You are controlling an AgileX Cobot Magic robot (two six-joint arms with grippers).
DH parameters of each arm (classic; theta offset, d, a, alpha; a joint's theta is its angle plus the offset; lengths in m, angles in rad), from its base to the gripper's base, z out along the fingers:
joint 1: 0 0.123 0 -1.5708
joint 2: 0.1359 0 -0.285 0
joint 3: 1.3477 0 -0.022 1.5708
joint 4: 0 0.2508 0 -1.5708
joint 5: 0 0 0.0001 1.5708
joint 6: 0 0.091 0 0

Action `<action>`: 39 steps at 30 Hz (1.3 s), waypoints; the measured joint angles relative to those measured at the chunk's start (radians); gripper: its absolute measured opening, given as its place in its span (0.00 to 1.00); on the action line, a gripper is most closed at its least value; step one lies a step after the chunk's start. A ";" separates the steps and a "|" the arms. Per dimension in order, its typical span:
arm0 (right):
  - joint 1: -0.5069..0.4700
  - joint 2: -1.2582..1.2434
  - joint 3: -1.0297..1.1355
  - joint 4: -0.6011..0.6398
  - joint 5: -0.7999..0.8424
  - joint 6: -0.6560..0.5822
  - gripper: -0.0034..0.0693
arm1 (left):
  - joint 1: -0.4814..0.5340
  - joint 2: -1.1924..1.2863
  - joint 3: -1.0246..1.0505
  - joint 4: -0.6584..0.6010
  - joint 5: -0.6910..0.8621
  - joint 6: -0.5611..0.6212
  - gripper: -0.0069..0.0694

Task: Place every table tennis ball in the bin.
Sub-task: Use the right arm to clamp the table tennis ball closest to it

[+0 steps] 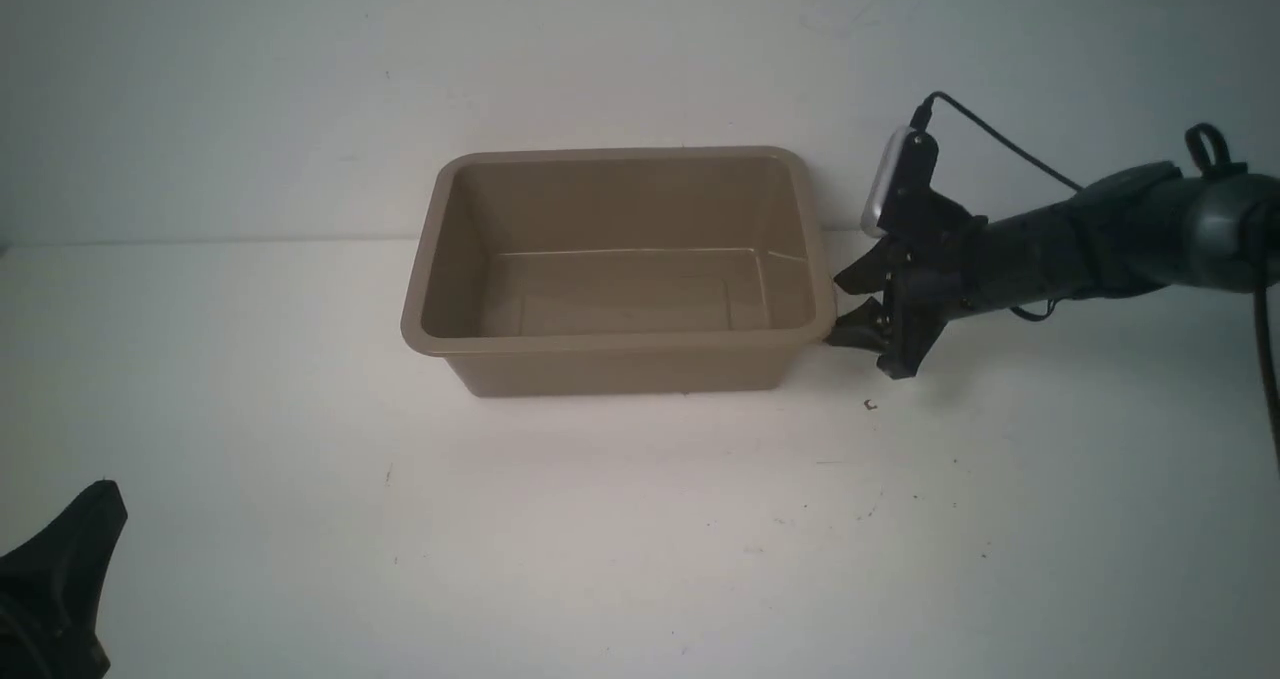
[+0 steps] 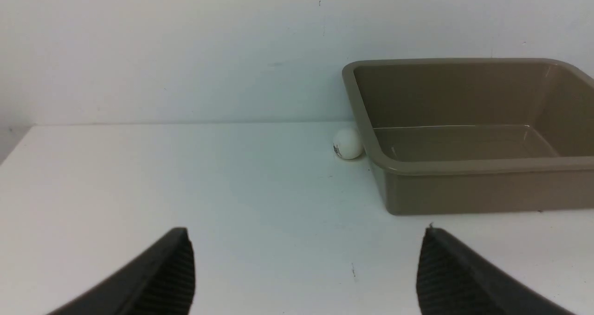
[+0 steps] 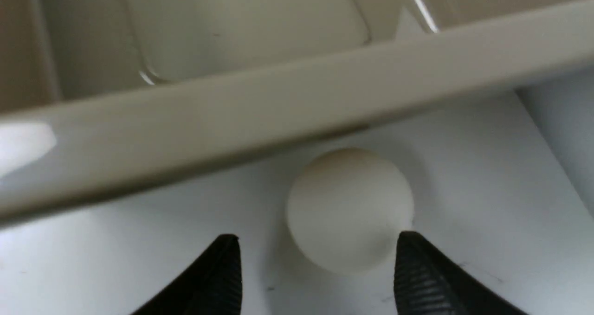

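Note:
The taupe-brown bin stands in the middle of the white table with nothing showing inside it. One off-white table tennis ball rests on the table against the bin's left end, hidden in the front view. Another ball lies on the table close beside the bin's right wall, under the rim. My right gripper is low at that right end, open, with the ball just ahead of its fingertips and not clamped. Near the front left corner my left gripper is wide open and holds nothing.
A pale wall rises right behind the bin. The table's back edge runs along it, and its left edge shows in the left wrist view. The right arm and its cable stretch in from the right.

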 joint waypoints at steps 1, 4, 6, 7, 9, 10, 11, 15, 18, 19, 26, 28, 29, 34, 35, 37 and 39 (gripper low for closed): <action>0.000 0.000 0.000 0.007 -0.002 -0.005 0.61 | 0.000 0.000 0.000 0.000 0.000 0.000 0.86; 0.000 0.000 -0.001 0.064 -0.006 -0.042 0.61 | 0.000 0.000 0.000 0.000 0.000 0.000 0.86; 0.000 0.000 -0.001 0.078 -0.006 -0.049 0.61 | 0.000 0.000 0.000 0.000 0.000 0.000 0.86; 0.000 0.000 -0.002 0.091 -0.008 -0.056 0.61 | 0.000 0.000 0.000 0.000 0.000 0.000 0.86; 0.000 0.000 -0.002 0.103 -0.011 -0.065 0.61 | 0.000 0.000 0.000 0.000 0.000 0.000 0.86; 0.000 0.000 -0.002 0.106 -0.011 -0.068 0.61 | 0.000 0.000 0.000 0.000 0.000 0.000 0.86; 0.000 0.000 -0.002 0.110 -0.011 -0.071 0.61 | 0.000 0.000 0.000 0.000 0.000 0.000 0.86; 0.000 0.002 -0.002 0.124 -0.011 -0.080 0.61 | 0.000 0.000 0.000 0.000 0.000 0.000 0.86; 0.001 0.017 -0.004 0.150 -0.010 -0.097 0.61 | 0.000 0.000 0.000 0.000 0.000 0.000 0.86; 0.002 0.023 -0.004 0.157 -0.010 -0.100 0.61 | 0.000 0.000 0.000 0.000 0.000 0.000 0.86; 0.022 0.039 -0.004 0.190 -0.008 -0.127 0.61 | 0.000 0.000 0.000 0.000 0.000 0.000 0.86; 0.030 0.050 -0.004 0.211 -0.008 -0.147 0.61 | 0.000 0.000 0.000 0.000 0.000 0.000 0.86; 0.032 0.053 -0.004 0.214 -0.008 -0.151 0.61 | 0.000 0.000 0.000 0.000 0.000 0.000 0.86; 0.040 0.070 -0.005 0.249 -0.053 -0.173 0.61 | 0.000 0.000 0.000 0.000 0.002 0.000 0.86; 0.040 0.070 -0.005 0.250 -0.065 -0.175 0.61 | 0.000 0.000 0.000 0.000 0.002 0.000 0.86; 0.040 0.070 -0.007 0.262 -0.090 -0.180 0.61 | 0.000 0.000 0.000 0.000 0.003 0.000 0.86; 0.040 0.070 -0.007 0.265 -0.096 -0.182 0.61 | 0.000 0.000 0.000 0.000 0.003 0.000 0.86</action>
